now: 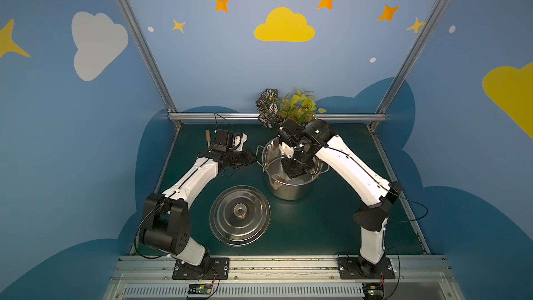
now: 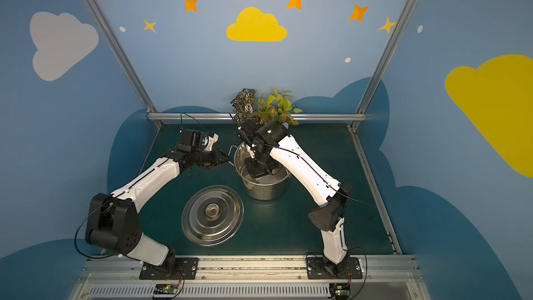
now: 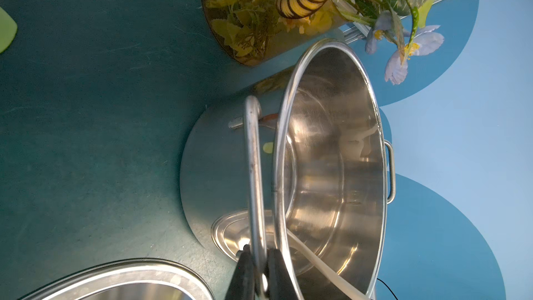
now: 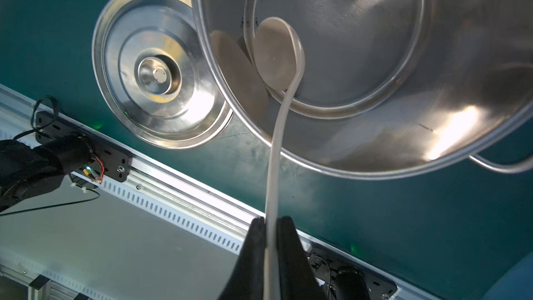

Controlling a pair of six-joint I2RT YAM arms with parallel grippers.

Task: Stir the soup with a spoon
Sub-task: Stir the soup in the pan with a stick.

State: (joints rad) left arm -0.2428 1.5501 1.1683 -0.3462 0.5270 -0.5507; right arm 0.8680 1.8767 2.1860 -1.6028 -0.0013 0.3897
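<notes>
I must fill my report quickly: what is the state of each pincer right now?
Left pincer: closed, holding the pot handle.
Right pincer: closed, holding the ladle by its thin handle.

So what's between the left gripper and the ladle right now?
Only the stockpot's rim: the left gripper clamps the loop handle just outside it, and the ladle leans just inside. The left wrist view shows it.

We see blue walls [image 1: 230,62] painted with yellow and white clouds, silver aluminium frame posts [image 1: 141,41], and a dark green tabletop [image 1: 331,220].
</notes>
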